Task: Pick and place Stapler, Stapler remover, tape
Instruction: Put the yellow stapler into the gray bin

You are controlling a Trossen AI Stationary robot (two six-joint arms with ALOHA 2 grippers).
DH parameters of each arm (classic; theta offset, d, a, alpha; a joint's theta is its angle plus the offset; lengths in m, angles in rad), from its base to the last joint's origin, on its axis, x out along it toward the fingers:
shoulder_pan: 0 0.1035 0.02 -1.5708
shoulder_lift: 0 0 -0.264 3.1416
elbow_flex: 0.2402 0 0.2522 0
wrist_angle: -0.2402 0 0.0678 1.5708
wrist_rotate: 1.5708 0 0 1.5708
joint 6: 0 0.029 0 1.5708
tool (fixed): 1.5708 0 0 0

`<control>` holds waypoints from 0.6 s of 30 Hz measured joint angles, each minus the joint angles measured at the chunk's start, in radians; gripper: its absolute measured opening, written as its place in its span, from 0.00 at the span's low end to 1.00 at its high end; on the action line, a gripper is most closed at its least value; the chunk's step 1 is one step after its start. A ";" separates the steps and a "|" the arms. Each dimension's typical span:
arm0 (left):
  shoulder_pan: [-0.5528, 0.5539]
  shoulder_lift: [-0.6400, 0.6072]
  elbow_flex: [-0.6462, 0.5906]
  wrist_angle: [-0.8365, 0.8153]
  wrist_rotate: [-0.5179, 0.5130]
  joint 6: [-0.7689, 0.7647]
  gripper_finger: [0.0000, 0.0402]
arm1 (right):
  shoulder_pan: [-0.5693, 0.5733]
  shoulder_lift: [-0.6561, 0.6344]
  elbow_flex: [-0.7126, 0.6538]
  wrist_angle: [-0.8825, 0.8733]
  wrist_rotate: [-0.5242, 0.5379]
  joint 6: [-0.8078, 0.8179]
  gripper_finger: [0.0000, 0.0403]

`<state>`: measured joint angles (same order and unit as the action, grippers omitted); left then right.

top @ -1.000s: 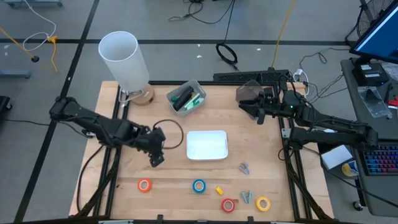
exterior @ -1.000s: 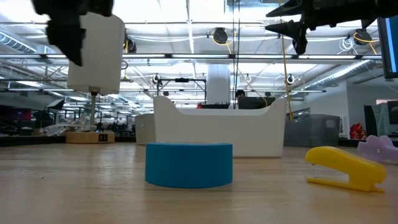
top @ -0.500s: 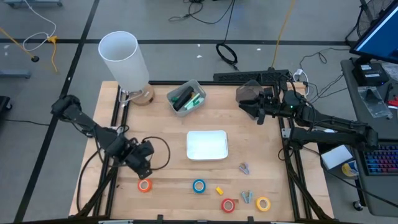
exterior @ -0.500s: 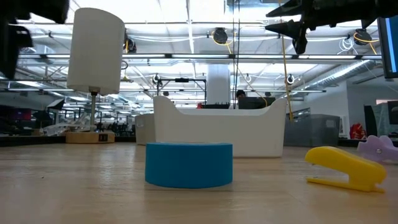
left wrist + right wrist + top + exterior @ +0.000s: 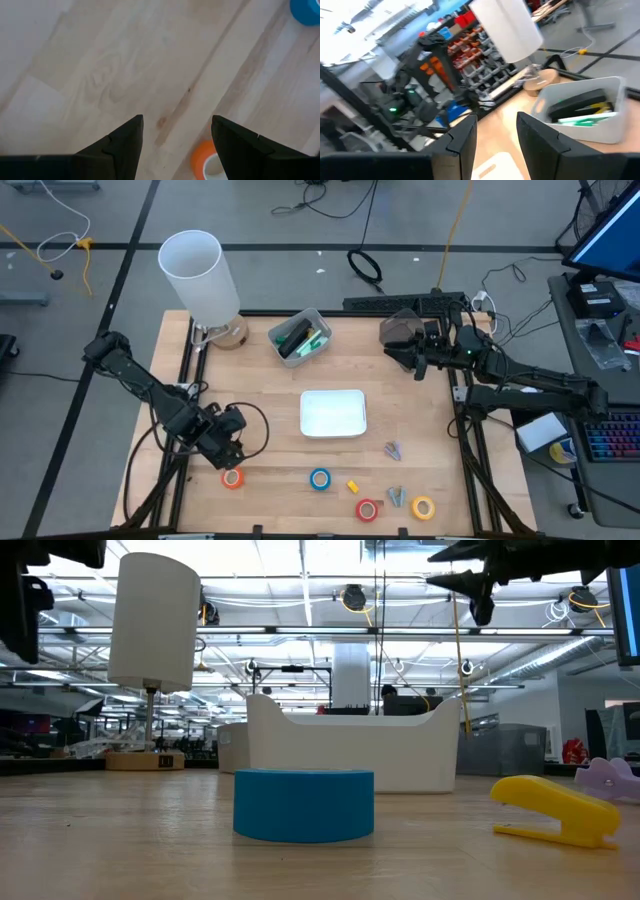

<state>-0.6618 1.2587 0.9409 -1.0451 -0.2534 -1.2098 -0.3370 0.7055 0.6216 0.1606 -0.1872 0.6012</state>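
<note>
Near the table's front edge lie the tape rolls: orange (image 5: 232,478), blue (image 5: 320,478), red (image 5: 367,509) and yellow (image 5: 423,507). A small yellow stapler (image 5: 352,486) lies flat between blue and red. One greyish stapler remover (image 5: 392,450) lies near the tray, and another like it (image 5: 397,497) lies by the yellow roll. My left gripper (image 5: 228,450) hangs open, pointing steeply down, just on the far side of the orange roll (image 5: 207,162), touching nothing. My right gripper (image 5: 398,340) waits level and open, high over the far right.
A white tray (image 5: 333,413) sits mid-table. A clear bin (image 5: 300,337) with dark and green items stands at the back. A white cylinder lamp (image 5: 200,277) stands on its wooden base at the far left corner. Bare wood lies between the tray and the rolls.
My left gripper has swung from beside the tray toward the table's near left, sinking a little and turning about, and now hangs by the orange roll. Most of that move came early. Its fingers stay apart. Nothing on the table has moved.
</note>
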 joint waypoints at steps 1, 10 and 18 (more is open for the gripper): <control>0.000 0.000 0.000 0.000 -0.018 0.000 0.58 | 0.016 0.000 0.000 0.011 -0.001 0.008 0.32; 0.052 0.000 0.000 0.002 -0.115 0.031 0.58 | 0.245 0.000 0.000 0.153 -0.048 0.006 0.32; 0.108 -0.001 -0.018 0.028 -0.145 0.134 0.58 | 0.514 0.052 0.000 0.171 0.194 -0.031 0.32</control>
<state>-0.5541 1.2575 0.9225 -1.0171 -0.3984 -1.0757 0.1771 0.7580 0.6217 0.3313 0.0072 0.5707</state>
